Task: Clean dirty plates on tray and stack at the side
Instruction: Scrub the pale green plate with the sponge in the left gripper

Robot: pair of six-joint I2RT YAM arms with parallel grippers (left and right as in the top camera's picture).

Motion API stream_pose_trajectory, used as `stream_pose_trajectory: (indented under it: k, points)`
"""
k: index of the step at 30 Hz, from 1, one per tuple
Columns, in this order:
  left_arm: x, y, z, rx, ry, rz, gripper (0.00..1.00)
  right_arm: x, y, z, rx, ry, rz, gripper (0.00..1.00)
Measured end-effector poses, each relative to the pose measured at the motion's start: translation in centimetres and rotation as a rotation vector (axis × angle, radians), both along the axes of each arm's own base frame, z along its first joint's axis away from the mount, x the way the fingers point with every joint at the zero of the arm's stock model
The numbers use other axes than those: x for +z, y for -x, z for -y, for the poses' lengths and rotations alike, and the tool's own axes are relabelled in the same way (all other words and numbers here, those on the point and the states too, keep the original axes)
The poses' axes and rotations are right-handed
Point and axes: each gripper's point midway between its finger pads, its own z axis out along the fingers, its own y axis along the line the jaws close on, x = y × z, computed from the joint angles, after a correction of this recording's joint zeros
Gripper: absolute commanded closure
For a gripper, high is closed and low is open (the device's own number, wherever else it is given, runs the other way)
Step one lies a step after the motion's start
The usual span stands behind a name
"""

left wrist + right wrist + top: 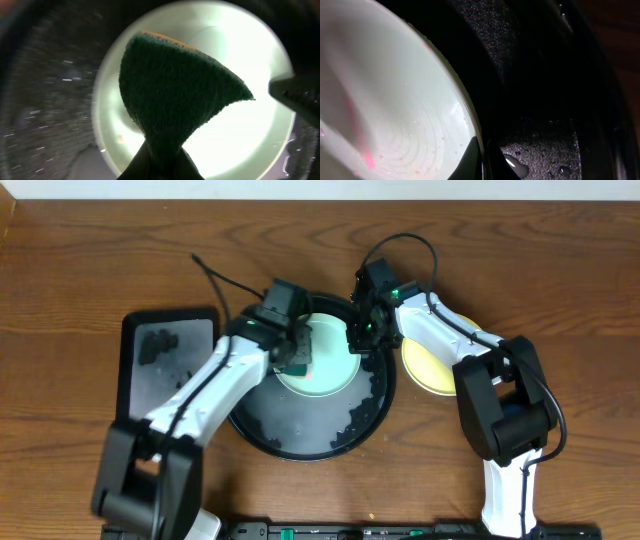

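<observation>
A pale aqua plate (325,365) lies in the round black tray (300,442). My left gripper (296,360) is shut on a dark green sponge (175,95) and holds it over the plate's left part (240,135). My right gripper (358,338) is shut on the plate's right rim (465,117), one finger on each side (481,162). The plate (390,100) bears water drops and reddish smears. A pale yellow plate (432,365) lies on the table right of the tray, partly under the right arm. A third plate is not in view.
A black rectangular tray (165,365) lies left of the round tray. The round tray's floor (545,155) is wet with drops. Cables run along both arms.
</observation>
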Motion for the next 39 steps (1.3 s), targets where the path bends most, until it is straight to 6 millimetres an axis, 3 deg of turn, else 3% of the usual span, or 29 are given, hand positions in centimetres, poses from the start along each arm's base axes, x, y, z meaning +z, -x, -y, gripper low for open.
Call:
stream_pose_trajectory:
  k: [7,12,19,25,28,34,39]
  points:
    - [-4.7,0.9,0.2,0.015,-0.036,-0.12,0.92,0.0,0.0,0.0,-0.003,-0.001,-0.001,0.99]
    - [-4.8,0.8,0.7,-0.015,-0.019,-0.12,0.93,0.0,0.0,0.0,-0.003,-0.001,-0.001,0.99]
    - [-4.3,1.6,3.6,-0.272,0.092,-0.12,0.92,0.0,0.0,0.0,-0.004,-0.001,-0.001,0.99]
    - [-4.1,1.8,4.4,-0.352,0.12,-0.109,0.93,0.0,0.0,0.0,-0.006,-0.001,-0.002,0.99]
    - [-4.3,1.3,3.6,-0.306,0.077,-0.098,0.93,0.0,0.0,0.0,-0.006,-0.001,-0.002,0.99]
    - [-4.6,-0.6,-1.0,0.043,-0.107,-0.051,0.93,0.0,0.0,0.0,-0.005,-0.002,-0.003,0.99]
    - [-4.4,-1.1,-2.4,0.191,-0.145,-0.02,0.93,0.0,0.2,-0.3,0.001,-0.009,-0.006,0.99]
